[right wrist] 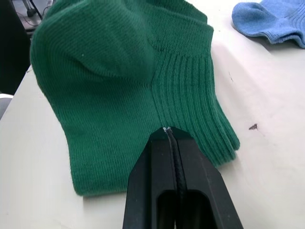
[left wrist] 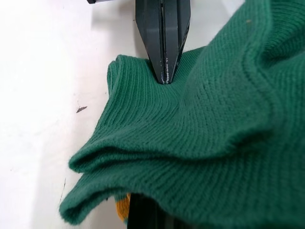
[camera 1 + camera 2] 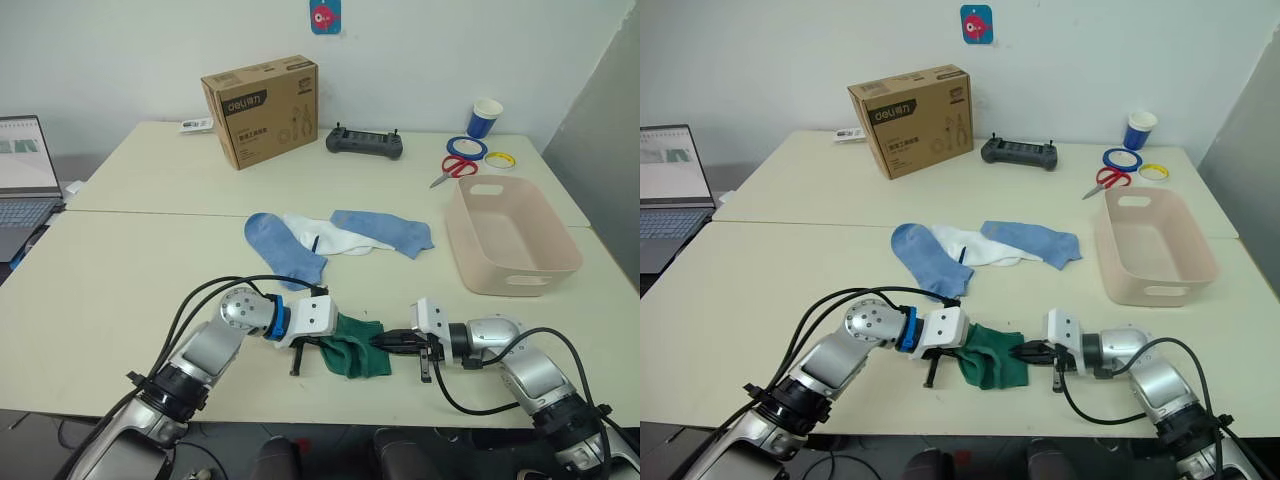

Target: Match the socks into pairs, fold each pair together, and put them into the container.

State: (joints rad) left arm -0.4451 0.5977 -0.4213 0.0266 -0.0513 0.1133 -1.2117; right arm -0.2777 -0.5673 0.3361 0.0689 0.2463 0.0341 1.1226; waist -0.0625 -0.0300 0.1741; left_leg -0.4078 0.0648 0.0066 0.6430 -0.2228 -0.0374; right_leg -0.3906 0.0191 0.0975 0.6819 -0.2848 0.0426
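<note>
At the far left edge of the frame a laptop [image 3: 22,170] stands on a neighbouring desk. In the lower left, the left gripper [image 3: 310,352] lies low on the desk [image 3: 130,290]; the green sock [image 3: 358,347] lies over its fingers, and I cannot tell if they are apart or together. The green sock is in the lower middle of the frame, near the front edge of the desk, folded in layers, with a small yellow mark at one edge in the left wrist view. Above it, in the middle of the frame, a blue sock [image 3: 282,246], a white sock [image 3: 330,234] and a second blue sock [image 3: 388,230] lie in a row, each overlapping the next. In the upper middle stand a cardboard box [image 3: 262,108] and a black controller [image 3: 365,143]. To the right of the green sock, the right gripper [image 3: 384,342] has its fingers pressed together on the ribbed cuff. On the right of the frame the pink container [image 3: 510,235] sits on the desk, close beside the second blue sock. Behind it lie red scissors [image 3: 455,168], tape rolls [image 3: 482,153] and a blue cup [image 3: 485,118].
</note>
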